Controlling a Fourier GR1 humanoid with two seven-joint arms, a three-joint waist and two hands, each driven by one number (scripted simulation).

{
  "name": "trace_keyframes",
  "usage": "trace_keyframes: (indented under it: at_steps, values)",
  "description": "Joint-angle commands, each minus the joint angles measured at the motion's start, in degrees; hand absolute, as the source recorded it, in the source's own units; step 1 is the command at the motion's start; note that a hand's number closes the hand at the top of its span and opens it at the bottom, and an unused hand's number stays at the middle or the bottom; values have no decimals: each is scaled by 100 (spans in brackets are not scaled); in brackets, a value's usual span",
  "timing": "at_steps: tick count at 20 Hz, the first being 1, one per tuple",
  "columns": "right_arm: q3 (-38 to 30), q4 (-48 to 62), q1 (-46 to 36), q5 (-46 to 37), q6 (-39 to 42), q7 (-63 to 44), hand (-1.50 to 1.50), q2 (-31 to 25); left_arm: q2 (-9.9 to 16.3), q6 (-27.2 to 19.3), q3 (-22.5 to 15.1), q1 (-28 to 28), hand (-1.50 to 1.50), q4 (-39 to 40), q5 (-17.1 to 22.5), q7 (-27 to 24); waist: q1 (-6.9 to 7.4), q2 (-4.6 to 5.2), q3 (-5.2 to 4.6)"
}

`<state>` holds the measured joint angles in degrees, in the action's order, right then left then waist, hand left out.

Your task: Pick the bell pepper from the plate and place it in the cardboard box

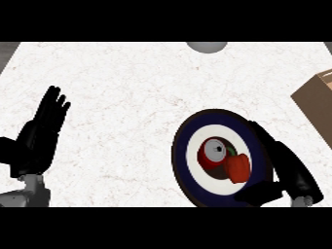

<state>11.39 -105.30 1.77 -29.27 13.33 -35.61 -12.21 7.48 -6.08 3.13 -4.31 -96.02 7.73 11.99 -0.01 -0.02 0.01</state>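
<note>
The pepper [230, 163] lies on the plate [185, 146], red, not yet lifted. The right hand [287, 170] curves round the plate's right rim, thumb low by the near edge; its fingers flank the pepper but I cannot tell whether they touch it. The box [325, 114] stands well apart at the right edge. The left hand [43, 129] rests open, fingers up, at left. Grasp, carry and drop all remain.
</note>
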Motion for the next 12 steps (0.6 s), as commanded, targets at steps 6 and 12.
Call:
trace_keyframes:
  at_steps: [6,12]
  values:
    - [-188,669,-70,-270,7,547,-150,226,-260,-187,-136,22,0,-267,-285,144,0,-1,0]
    - [-476,939,-393,-218,315,547,-150,188,-250,52,-44,205,0,-209,-183,-78,12,0,-1]
